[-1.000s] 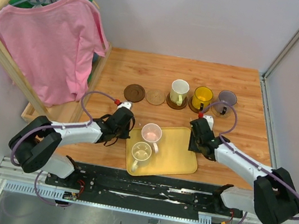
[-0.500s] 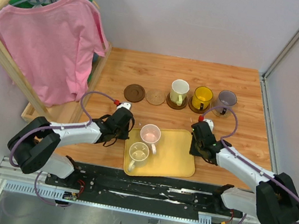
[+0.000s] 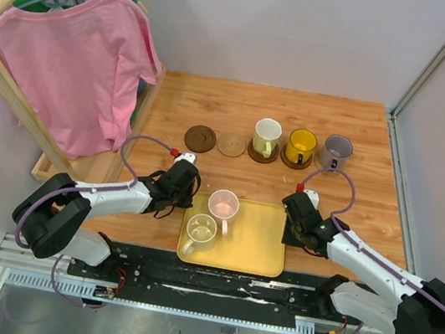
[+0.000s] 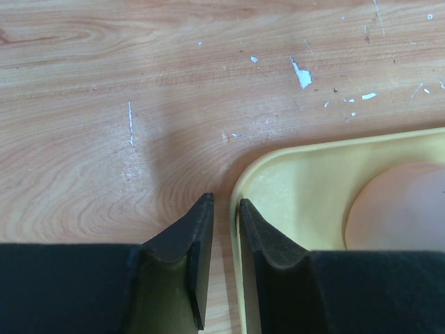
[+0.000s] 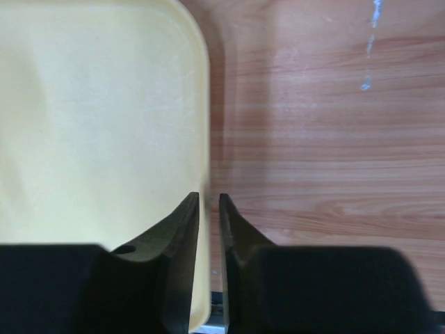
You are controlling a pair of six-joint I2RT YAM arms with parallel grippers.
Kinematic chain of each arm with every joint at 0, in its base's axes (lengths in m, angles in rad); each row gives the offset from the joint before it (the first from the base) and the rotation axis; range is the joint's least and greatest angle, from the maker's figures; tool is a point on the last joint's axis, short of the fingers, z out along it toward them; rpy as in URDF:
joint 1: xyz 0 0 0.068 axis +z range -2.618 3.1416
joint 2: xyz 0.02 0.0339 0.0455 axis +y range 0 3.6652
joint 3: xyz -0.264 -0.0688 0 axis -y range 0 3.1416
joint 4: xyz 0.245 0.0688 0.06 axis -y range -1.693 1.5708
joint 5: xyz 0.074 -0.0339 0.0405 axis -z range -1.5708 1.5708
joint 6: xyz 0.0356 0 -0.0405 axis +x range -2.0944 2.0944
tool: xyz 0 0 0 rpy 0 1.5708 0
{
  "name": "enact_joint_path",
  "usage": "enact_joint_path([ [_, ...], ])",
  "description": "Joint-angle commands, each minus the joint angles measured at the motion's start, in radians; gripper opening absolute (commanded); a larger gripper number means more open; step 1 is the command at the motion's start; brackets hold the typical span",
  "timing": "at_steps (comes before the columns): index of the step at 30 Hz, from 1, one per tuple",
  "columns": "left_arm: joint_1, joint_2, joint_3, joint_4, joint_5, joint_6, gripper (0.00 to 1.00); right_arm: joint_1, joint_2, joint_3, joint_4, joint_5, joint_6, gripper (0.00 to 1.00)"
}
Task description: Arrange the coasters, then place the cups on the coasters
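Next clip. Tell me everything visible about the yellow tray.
The yellow tray is a rectangle with rounded corners and a low raised rim, smooth and plastic-looking. It lies flat on the wooden table near the arm bases, carrying a pink cup and a cream cup, both upright. The right hand has its fingers slightly open around its right rim. The left hand straddles its far-left corner rim, grip unclear.

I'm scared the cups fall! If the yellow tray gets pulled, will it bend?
Probably not: the yellow tray looks like stiff plastic with a raised rim. It likely slides easily on the smooth table. The pink cup and cream cup stand loose on it, so jerks might tip them.
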Motion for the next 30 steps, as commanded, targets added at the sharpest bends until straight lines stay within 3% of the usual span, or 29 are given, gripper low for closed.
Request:
enact_joint_path([
  [1, 0.006, 0.014, -0.007, -0.071, -0.027, 0.025, 0.29, 0.037, -0.02, 0.034, -0.12, 0.086, 0.027, 0.29],
  [4, 0.006, -0.014, 0.005, -0.078, -0.037, 0.031, 0.37, 0.055, -0.03, 0.099, -0.164, 0.149, 0.01, 0.45],
  [12, 0.006, -0.106, 0.025, -0.118, -0.108, 0.03, 0.73, 0.157, -0.029, 0.229, -0.188, 0.201, -0.011, 0.48],
  [18, 0.006, -0.255, -0.001, -0.144, -0.151, -0.009, 0.79, 0.3, 0.02, 0.29, -0.145, 0.201, -0.01, 0.59],
  [24, 0.006, -0.415, -0.023, -0.166, -0.194, -0.029, 0.83, 0.392, 0.064, 0.337, -0.084, 0.171, -0.007, 0.91],
  [30, 0.006, -0.456, -0.033, -0.191, -0.192, -0.038, 0.83, 0.404, 0.125, 0.361, -0.03, 0.123, -0.028, 0.93],
])
